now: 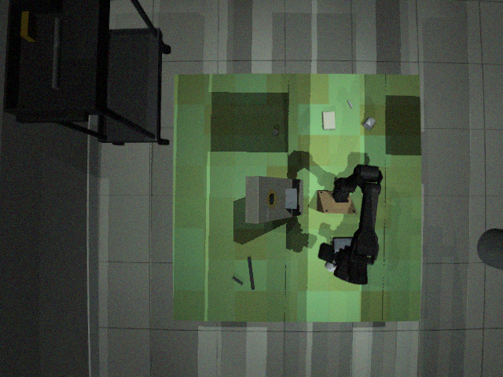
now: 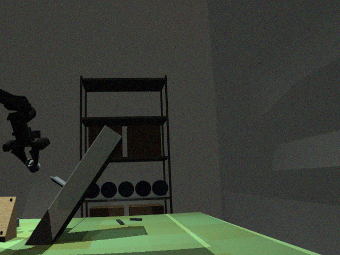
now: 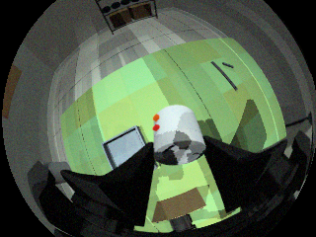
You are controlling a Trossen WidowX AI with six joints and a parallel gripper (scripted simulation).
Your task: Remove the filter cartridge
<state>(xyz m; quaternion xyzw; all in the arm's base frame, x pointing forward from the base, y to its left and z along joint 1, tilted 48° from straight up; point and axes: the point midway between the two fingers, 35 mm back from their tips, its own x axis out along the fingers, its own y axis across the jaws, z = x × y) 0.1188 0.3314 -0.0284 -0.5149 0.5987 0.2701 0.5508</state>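
Hanging clear of the panel (image 1: 252, 203) (image 2: 85, 164), the smooth white cylindrical cartridge (image 1: 329, 266) (image 2: 34, 166) (image 3: 179, 120) is clamped in the black gripper (image 1: 330, 262) (image 2: 32, 164) (image 3: 178, 144), long axis tilted. The square, blue-grey tray (image 1: 342, 239) (image 2: 17, 222) (image 3: 119, 134) lies towards eight o'clock from it in the wrist view; lowering probably needs that shift first.

Wooden wedge block (image 1: 333, 203) (image 2: 7, 214) (image 3: 180, 204) on green mat; dark rods (image 1: 251, 272) (image 3: 224, 76); shelf rack (image 2: 169, 175) by wall.
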